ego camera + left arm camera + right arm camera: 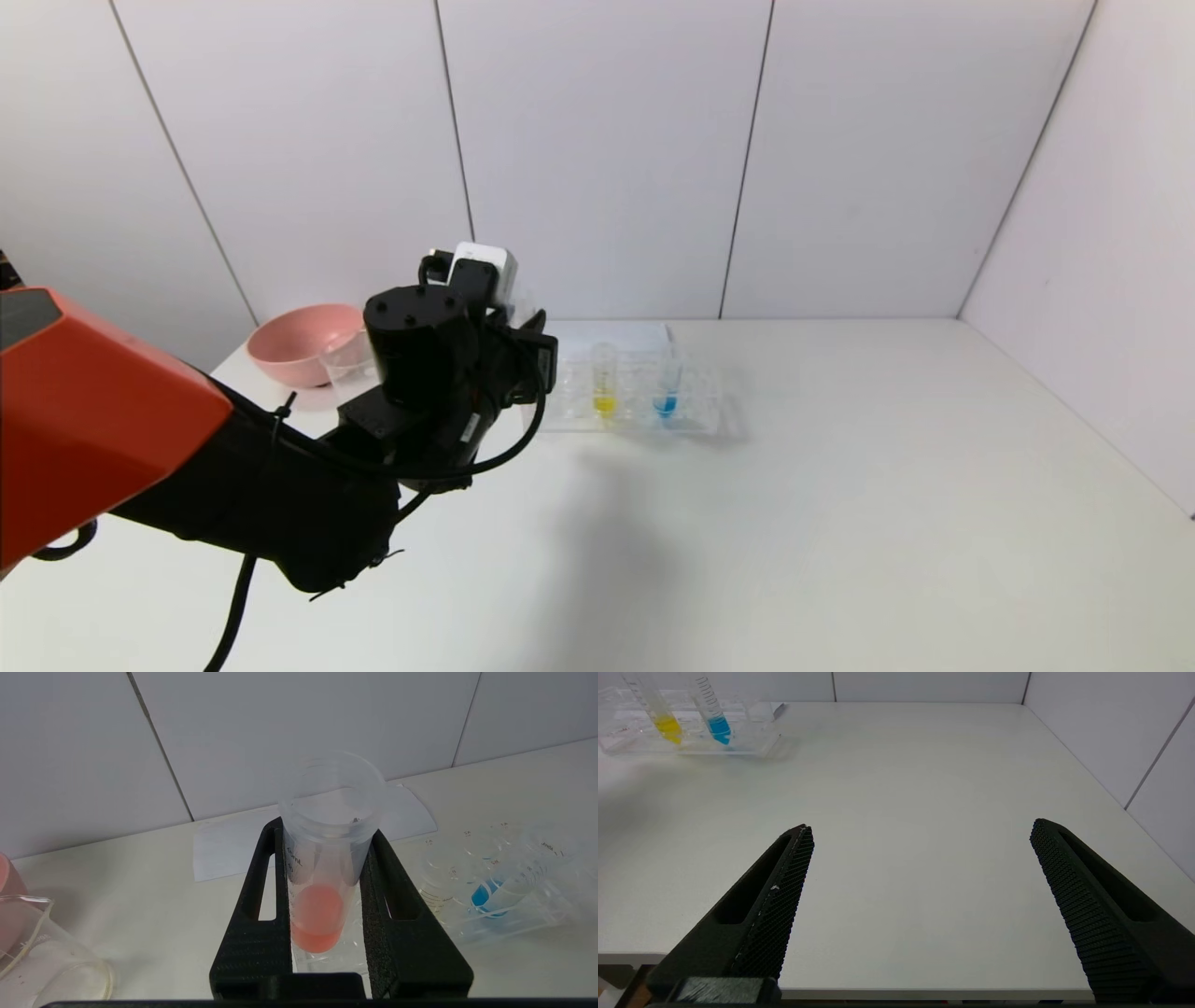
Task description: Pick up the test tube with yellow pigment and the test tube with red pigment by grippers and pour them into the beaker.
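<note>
Slim clear test tube with red pigment [322, 896] clamped upright between left gripper's [327, 833] black fingers, left arm raised near clear glass beaker [350, 366], right gripper [920, 830] parked, jaws wide apart.

White panelled wall [597, 159] ran behind the left pincer [327, 858], panels split by thin dark seams, some slanted. A second wall [1111, 233] of the same panels closed off the far right side, well apart from the left pincer, meeting the back wall at a corner. Counter [840, 523] was plain matte white, spreading under and to the right of the left pincer, butted against both walls. Lighting was even and diffuse, with a soft shadow on the counter just right of and below the left pincer. Floor and windows weren't visible.
</note>
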Tool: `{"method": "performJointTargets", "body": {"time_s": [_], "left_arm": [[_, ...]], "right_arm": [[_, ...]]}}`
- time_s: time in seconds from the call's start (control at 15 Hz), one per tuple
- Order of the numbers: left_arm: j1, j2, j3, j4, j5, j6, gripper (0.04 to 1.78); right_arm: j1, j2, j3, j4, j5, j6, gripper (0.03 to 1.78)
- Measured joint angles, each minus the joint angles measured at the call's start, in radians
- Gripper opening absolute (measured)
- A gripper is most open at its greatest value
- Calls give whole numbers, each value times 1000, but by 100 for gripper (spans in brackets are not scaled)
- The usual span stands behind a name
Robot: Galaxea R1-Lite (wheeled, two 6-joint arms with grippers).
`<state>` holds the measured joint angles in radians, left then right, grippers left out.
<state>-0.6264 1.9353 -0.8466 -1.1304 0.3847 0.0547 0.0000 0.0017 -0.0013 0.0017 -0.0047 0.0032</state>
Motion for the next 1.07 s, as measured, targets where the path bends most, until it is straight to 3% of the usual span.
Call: {"method": "performJointTargets", "body": {"time_s": [0.53,1.07], "left_arm": [[35,-134,7,97,-6,0,44],[230,-187,-5,150,-71,2,44]], "right_arm": [[0,0,0,0,0,0,170],[0,0,0,0,0,0,170]]}}
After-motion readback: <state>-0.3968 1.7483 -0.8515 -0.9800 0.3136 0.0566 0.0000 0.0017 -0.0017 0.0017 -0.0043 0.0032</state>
